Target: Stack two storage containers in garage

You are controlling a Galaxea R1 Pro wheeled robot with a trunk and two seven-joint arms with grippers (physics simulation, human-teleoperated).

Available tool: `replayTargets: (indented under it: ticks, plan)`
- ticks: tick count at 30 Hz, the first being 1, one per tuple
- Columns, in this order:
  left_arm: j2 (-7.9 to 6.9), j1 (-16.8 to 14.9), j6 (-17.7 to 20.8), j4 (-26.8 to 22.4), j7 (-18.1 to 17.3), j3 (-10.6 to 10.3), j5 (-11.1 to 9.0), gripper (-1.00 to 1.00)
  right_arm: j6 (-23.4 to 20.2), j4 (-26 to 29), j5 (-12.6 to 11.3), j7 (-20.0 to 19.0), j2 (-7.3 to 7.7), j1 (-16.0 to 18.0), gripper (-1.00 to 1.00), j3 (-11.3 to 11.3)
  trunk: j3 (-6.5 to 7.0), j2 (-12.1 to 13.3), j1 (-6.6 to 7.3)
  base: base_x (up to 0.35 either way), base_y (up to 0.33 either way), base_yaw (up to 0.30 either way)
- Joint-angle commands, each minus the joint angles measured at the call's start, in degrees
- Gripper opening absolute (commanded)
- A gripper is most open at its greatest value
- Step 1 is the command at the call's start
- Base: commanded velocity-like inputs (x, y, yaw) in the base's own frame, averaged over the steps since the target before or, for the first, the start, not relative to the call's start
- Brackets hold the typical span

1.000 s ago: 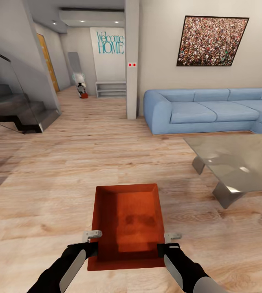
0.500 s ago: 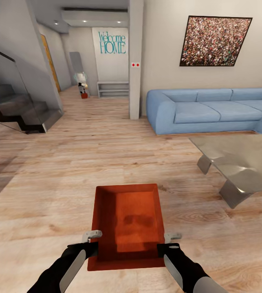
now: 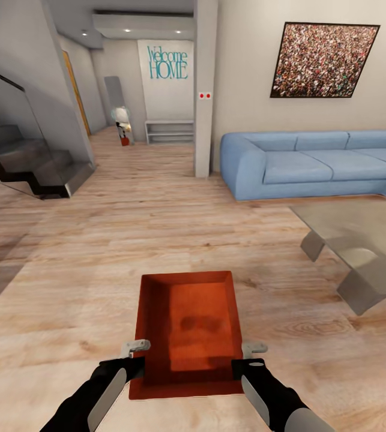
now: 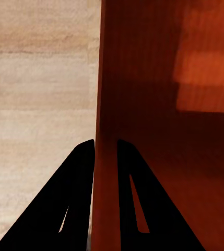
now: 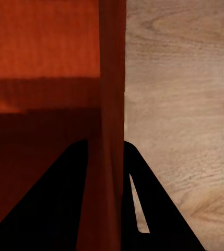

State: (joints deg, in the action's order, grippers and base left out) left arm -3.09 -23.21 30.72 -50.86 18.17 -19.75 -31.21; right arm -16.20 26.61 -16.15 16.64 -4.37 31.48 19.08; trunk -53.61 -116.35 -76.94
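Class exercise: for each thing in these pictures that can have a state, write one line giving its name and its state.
Storage container: upright, open-topped, empty, carried above the wood floor.
Left gripper: fingers shut on the container's side wall.
Right gripper: fingers shut on the opposite wall.

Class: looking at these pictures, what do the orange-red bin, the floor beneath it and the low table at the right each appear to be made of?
Storage container: probably moulded plastic, matte; uniform orange-red, thin smooth walls, each side wall pinched by the left tool and right tool.
Floor: light wood planks, satin; visible grain and board seams.
Low table: possibly glass or polished metal; glossy grey top with reflections, angled grey legs.
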Motion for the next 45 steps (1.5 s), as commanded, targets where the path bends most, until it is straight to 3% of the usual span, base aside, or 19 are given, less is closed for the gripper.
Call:
replayTargets:
  ticks: [1,45]
  plan:
    - [-0.08,-0.1,-1.0,-1.2,0.5,0.1,0.3,-1.00,-0.3,0.0,-0.6,0.3,0.06,0.0,-1.00,0.1,-0.05,0.0,-0.02,0.224,0.228,0.000]
    - [-0.08,-0.1,-1.2,-1.2,0.5,0.0,0.3,-1.00,-0.3,0.0,-0.6,0.3,0.06,0.0,-1.00,0.1,-0.05,0.0,-0.02,0.232,0.230,0.000]
